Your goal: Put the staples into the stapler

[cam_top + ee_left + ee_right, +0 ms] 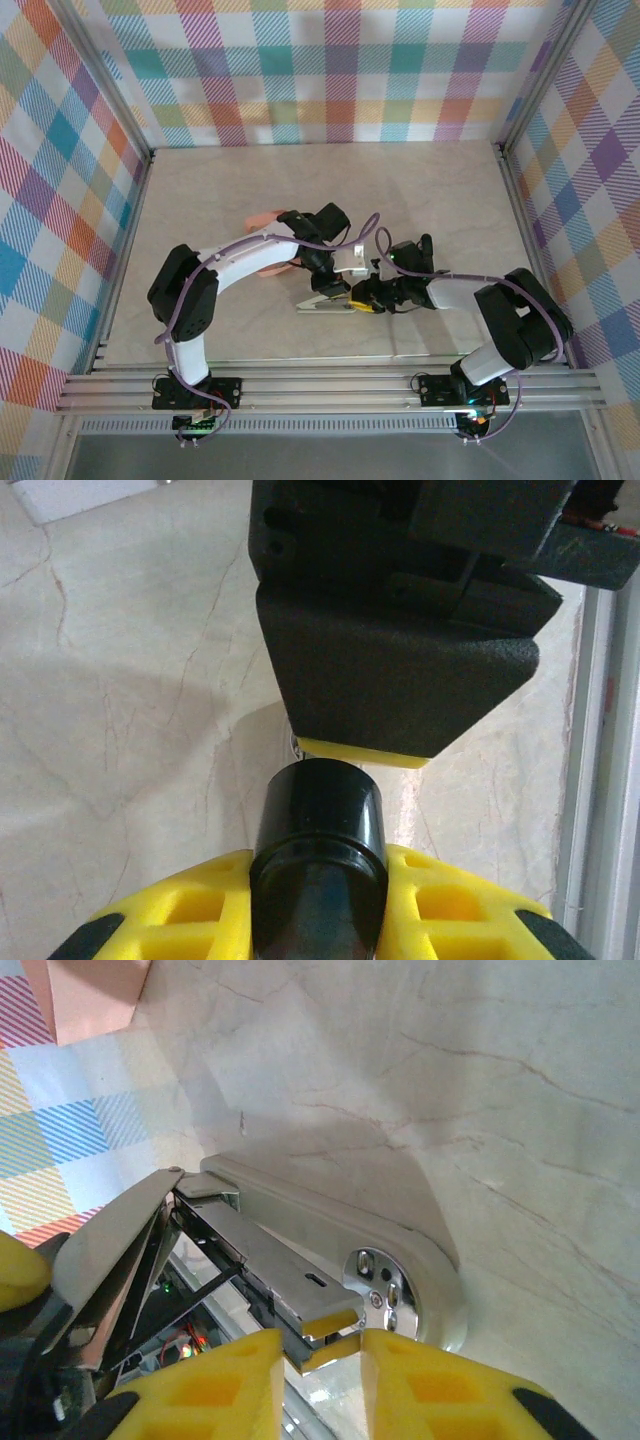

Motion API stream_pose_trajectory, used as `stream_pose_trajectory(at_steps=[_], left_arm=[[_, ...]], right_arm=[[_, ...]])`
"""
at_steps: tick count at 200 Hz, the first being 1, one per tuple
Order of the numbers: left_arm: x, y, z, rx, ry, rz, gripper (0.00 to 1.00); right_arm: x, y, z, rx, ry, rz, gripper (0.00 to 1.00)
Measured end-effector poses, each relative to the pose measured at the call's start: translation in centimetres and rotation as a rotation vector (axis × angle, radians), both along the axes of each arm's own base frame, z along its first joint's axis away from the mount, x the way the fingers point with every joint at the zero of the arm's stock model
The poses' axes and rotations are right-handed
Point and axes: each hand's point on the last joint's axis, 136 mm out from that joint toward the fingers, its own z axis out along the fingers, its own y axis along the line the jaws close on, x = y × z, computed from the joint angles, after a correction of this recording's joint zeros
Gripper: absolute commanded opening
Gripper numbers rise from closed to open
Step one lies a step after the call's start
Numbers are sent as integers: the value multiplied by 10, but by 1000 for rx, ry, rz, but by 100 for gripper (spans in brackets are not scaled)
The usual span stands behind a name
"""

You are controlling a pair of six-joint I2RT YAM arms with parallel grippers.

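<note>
The stapler lies open in the middle of the table. In the right wrist view its cream base lies flat, with the metal magazine rail angled up from it. My right gripper has its yellow pads close against both sides of the rail's front tip. My left gripper is shut on a black rounded bar, apparently the stapler's raised top. It sits just behind the stapler, opposite the right gripper. The staples are hidden.
A salmon-pink tray lies behind the left arm, mostly covered by it, and its corner shows in the right wrist view. Checked cloth walls stand on three sides. A metal rail runs along the near edge.
</note>
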Motion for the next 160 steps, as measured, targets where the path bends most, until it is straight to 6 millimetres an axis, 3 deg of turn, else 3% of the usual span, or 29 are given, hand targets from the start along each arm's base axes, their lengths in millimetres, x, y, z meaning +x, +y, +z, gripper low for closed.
stream_pose_trajectory(at_steps=[31, 49, 123, 160], left_arm=[[-4, -8, -3, -6, 17, -15, 15], [-7, -12, -7, 2, 23, -27, 15], [-11, -19, -25, 39, 35, -41, 20], [-11, -22, -30, 45, 44, -22, 30]], right_arm=[[-4, -8, 0, 1, 7, -24, 30], [-5, -15, 0, -2, 4, -51, 36], [-4, -45, 9, -46, -26, -175, 40], [-7, -51, 10, -72, -22, -190, 43]])
